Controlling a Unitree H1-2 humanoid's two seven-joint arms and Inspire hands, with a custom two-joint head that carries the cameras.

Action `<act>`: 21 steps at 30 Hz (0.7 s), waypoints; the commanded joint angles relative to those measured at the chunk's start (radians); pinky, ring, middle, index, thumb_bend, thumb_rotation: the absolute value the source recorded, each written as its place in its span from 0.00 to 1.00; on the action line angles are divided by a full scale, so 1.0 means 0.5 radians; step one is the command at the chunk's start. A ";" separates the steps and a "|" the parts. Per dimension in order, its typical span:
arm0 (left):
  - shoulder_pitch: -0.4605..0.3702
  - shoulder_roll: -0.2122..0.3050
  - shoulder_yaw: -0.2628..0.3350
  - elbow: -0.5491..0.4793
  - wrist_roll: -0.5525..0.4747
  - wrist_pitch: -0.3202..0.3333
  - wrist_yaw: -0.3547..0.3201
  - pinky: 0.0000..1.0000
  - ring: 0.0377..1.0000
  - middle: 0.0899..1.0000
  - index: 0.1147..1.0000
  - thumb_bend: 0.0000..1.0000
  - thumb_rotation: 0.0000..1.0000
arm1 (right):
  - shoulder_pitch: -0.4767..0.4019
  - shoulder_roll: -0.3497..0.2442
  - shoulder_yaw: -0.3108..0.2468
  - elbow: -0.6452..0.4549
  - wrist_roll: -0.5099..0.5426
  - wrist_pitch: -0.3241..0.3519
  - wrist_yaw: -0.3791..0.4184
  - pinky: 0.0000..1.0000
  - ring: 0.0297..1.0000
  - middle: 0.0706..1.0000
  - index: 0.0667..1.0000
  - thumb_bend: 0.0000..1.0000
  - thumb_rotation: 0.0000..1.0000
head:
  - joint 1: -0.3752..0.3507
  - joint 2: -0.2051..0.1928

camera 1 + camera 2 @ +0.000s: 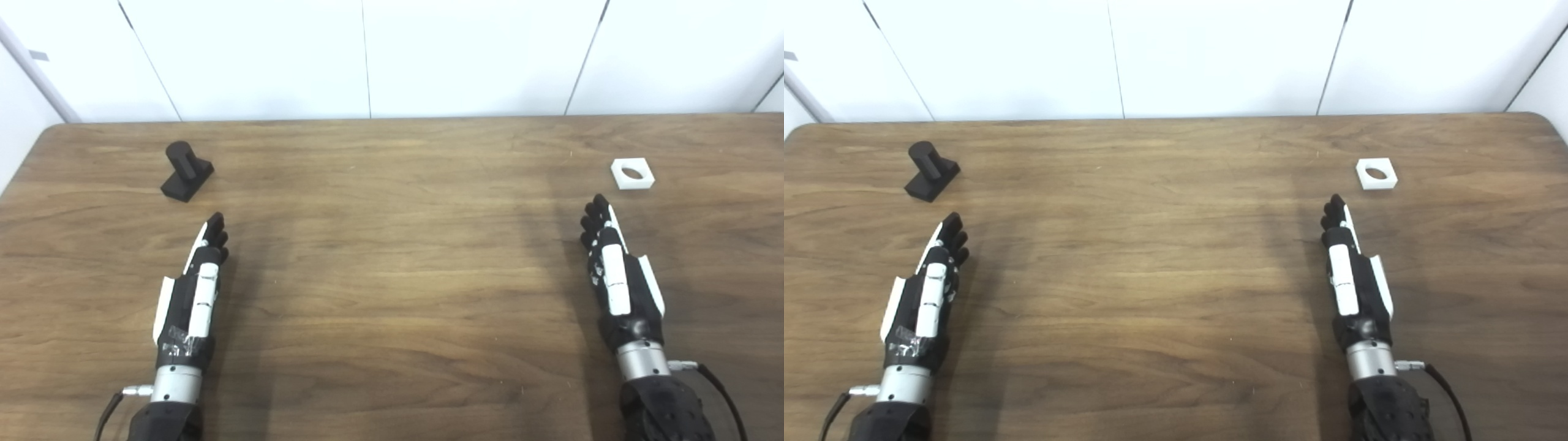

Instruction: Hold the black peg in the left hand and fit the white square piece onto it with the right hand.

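Your left hand point(196, 278) and right hand point(615, 272) are lying spread and empty — each lining up toward its piece: black peg point(187, 171), white square piece point(633, 173).

Matt wood-grain table point(392, 257), matt black peg point(187, 171)

You have a brown, wood-grained table point(392, 257) under a matte black peg point(187, 171) and a plain white square piece point(633, 173). Your left hand point(195, 288) and right hand point(618, 275) are black with white panels and silver wrists, before a white wall point(465, 55)
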State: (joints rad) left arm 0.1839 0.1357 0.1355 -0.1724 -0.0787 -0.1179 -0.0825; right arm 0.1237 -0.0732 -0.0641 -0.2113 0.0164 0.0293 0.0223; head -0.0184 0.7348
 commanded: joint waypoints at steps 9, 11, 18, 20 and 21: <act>0.013 0.019 0.012 -0.012 -0.004 -0.011 0.011 1.00 1.00 1.00 0.99 0.46 0.91 | -0.015 0.001 0.003 -0.037 0.003 -0.033 -0.002 1.00 0.98 0.99 1.00 0.50 1.00 | 0.012 -0.010; 0.018 0.019 0.008 -0.014 0.011 -0.019 0.013 1.00 1.00 1.00 0.99 0.46 0.91 | -0.010 -0.001 0.003 -0.042 -0.003 -0.029 -0.003 1.00 0.97 0.98 1.00 0.50 1.00 | 0.072 -0.044; 0.053 -0.035 -0.013 -0.021 0.063 -0.042 0.046 1.00 0.99 0.98 0.96 0.43 0.91 | 0.035 -0.039 -0.014 -0.013 0.050 -0.089 0.038 1.00 0.98 0.99 1.00 0.49 1.00 | 0.319 -0.213; 0.065 -0.051 -0.024 -0.012 0.082 -0.050 0.055 1.00 0.98 0.97 0.95 0.41 0.90 | 0.046 -0.055 -0.021 0.021 0.083 -0.132 0.059 1.00 0.99 0.99 1.00 0.48 1.00 | 0.410 -0.290; 0.070 -0.056 -0.031 -0.005 0.098 -0.057 0.059 1.00 0.98 0.97 0.94 0.41 0.90 | 0.051 -0.062 -0.023 0.033 0.091 -0.144 0.067 1.00 0.99 0.99 1.00 0.48 1.00 | 0.434 -0.317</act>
State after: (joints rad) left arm 0.1958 0.1216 0.1326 -0.1800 -0.0393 -0.1188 -0.0603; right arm 0.1400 -0.0890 -0.0707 -0.1985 0.0483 -0.0115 0.0420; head 0.1978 0.5754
